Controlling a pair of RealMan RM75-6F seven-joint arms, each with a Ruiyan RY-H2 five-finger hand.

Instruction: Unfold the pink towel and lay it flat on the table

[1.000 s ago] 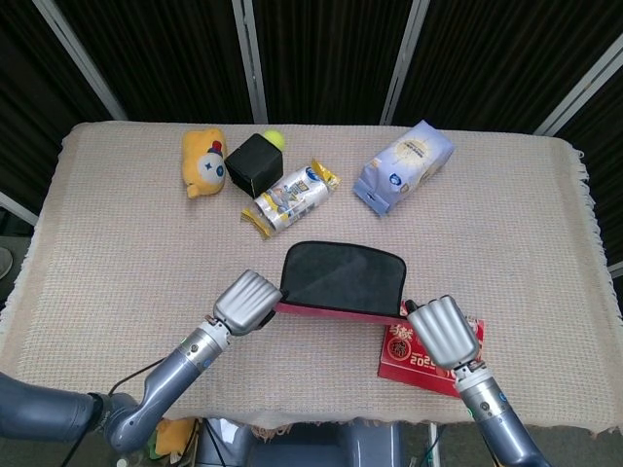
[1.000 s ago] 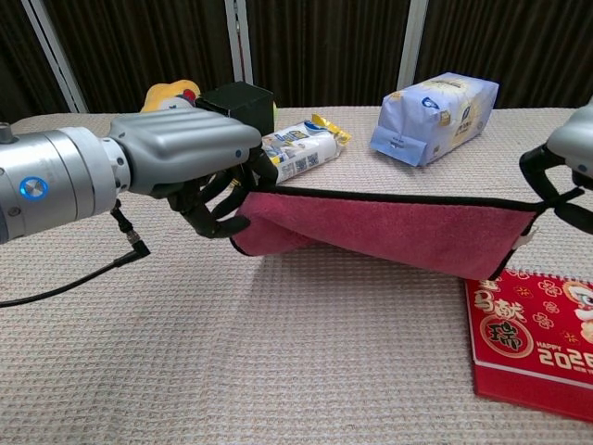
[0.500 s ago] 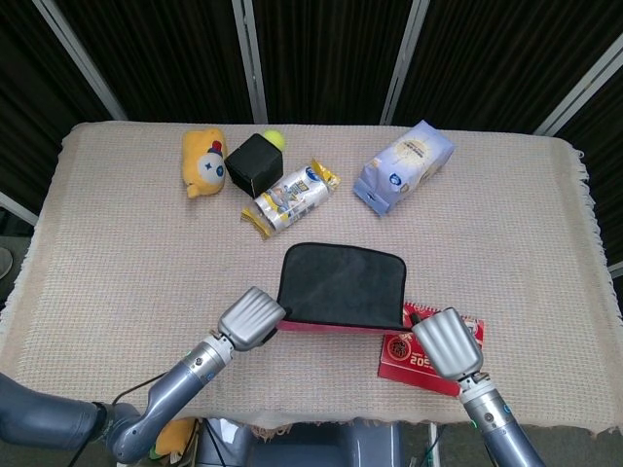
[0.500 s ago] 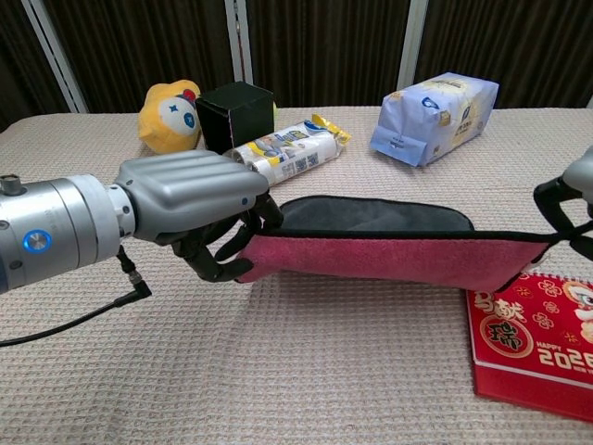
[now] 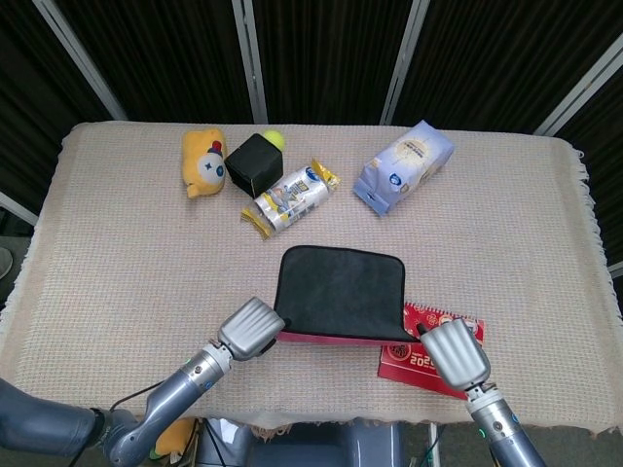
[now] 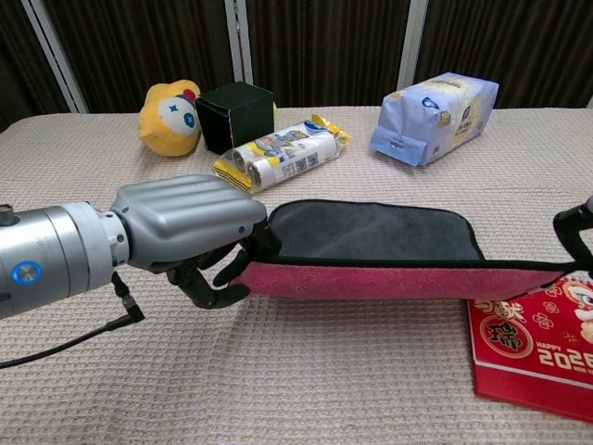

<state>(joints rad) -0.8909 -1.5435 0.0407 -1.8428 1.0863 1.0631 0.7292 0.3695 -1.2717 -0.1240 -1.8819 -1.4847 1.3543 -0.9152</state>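
Chest view: the pink towel point(image 6: 389, 278) is held stretched above the table point(image 6: 324, 389), dark face upward. Its near left corner is gripped by the curled fingers of the left hand point(image 6: 199, 236), its near right corner by the right hand point(image 5: 456, 355), over a red calendar point(image 6: 533, 348).

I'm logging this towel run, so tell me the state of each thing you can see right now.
pink towel: opened out, near edge held up, dark side up
left hand: grips the towel's left corner
right hand: holds the towel's right corner
red calendar: lying flat, partly under the towel
blue bag: lying on its side
snack pack: lying flat, sealed
plush toy: lying down
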